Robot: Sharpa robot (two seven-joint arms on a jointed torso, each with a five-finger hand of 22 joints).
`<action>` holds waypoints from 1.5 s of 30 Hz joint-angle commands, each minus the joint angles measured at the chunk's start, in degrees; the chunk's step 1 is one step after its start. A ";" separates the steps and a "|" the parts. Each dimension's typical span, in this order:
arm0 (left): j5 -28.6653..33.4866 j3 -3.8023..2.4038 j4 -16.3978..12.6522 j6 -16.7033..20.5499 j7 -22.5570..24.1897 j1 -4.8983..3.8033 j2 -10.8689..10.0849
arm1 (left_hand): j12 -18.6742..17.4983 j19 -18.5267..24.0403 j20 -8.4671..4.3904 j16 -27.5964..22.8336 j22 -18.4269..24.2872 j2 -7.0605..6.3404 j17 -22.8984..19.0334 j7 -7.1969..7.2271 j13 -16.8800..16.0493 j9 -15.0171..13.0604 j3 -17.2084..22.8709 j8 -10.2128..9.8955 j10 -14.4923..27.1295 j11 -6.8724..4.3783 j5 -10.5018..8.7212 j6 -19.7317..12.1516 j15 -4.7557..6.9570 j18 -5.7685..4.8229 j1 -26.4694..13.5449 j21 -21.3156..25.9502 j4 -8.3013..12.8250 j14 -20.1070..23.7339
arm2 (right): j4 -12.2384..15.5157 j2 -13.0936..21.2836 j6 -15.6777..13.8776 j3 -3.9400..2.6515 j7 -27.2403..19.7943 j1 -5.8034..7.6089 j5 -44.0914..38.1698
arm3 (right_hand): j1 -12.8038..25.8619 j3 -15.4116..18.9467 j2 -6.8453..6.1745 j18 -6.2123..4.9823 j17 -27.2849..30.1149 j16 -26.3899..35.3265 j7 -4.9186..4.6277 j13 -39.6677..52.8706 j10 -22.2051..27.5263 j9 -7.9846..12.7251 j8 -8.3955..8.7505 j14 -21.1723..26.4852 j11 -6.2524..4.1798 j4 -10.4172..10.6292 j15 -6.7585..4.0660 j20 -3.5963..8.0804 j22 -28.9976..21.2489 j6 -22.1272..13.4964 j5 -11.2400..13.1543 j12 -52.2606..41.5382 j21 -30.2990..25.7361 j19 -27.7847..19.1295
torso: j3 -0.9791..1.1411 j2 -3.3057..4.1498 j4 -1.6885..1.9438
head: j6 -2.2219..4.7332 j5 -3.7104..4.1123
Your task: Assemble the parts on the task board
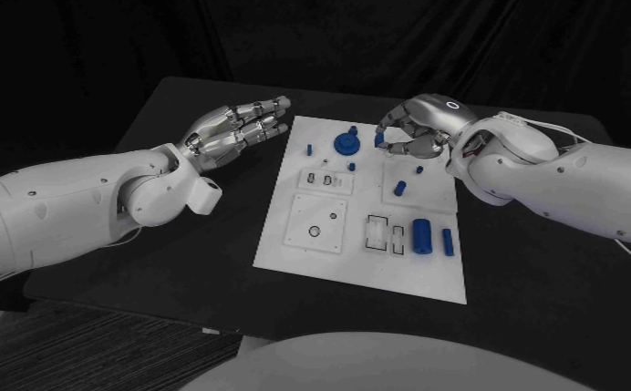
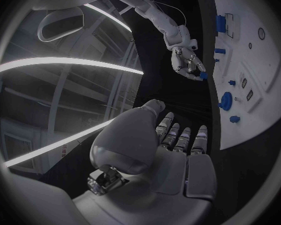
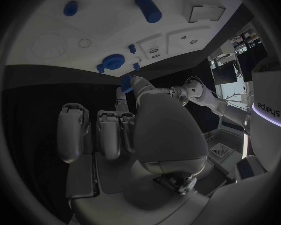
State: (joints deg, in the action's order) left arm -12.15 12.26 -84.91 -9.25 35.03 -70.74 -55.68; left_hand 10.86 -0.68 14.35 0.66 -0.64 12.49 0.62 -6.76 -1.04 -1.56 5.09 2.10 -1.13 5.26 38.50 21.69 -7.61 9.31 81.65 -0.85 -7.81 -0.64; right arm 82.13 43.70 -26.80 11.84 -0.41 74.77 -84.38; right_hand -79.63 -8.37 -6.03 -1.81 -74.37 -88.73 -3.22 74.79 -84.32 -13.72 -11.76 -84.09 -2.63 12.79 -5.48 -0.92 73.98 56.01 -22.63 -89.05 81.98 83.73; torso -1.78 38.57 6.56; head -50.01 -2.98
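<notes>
- Part, small and blue (image 1: 378,138), is pinched in the fingertips of my right hand (image 1: 418,127), raised over the far end of the task board (image 1: 296,245).
- My left hand (image 1: 240,130) hangs beside the board's far left corner, fingers straight and lying side by side, holding nothing.
- Blue round part (image 1: 346,142) sits on the board near my right hand; a blue cylinder (image 1: 421,234) lies toward the near right corner.
- Task board rests mid-table (image 1: 171,227).

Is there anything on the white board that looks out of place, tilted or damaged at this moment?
Nothing stands out. The task board lies flat on the black table, and the blue parts, such as the large cylinder and the round piece, rest on it undamaged. The right hand pinches a small blue part; the left hand holds nothing.
</notes>
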 commanded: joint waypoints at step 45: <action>0.03 -0.05 0.74 -1.57 0.46 0.43 1.12 | 0.53 -0.27 0.37 0.33 0.06 0.12 -0.22 0.37 -0.60 -0.87 1.80 0.46 0.09 0.46 0.90 -0.63 -0.75 0.95 0.09 0.07 0.32 -0.03 | -4.60 -8.25 9.41 -0.04 1.81 -4.51 -3.45 | -1.61 -0.34 0.38 -0.45 -13.28 0.56 -0.47 15.21 -5.68 -2.53 -1.73 -5.34 0.94 -0.64 0.29 -0.21 12.89 1.15 -1.72 -0.95 -1.11 2.09 | -0.01 0.06 0.01 | 0.01 0.29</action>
State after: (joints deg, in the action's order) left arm -12.15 12.26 -84.13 -10.01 34.83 -70.39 -54.63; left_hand 10.86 -0.67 14.35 0.66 -0.63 12.49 0.62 -6.76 -1.04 -1.56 5.09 2.10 -1.13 5.26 38.50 21.68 -8.11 9.30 81.64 -0.85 -7.81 -1.13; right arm 77.60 35.49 -18.19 11.84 0.28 70.45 -87.44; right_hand -79.63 -8.37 -6.03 -1.81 -74.37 -88.73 -3.51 74.79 -84.92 -13.73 -11.76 -84.09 -2.02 12.78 -5.47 -0.92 73.98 56.30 -22.63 -89.05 81.98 83.73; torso -1.74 38.61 6.58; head -50.02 -2.65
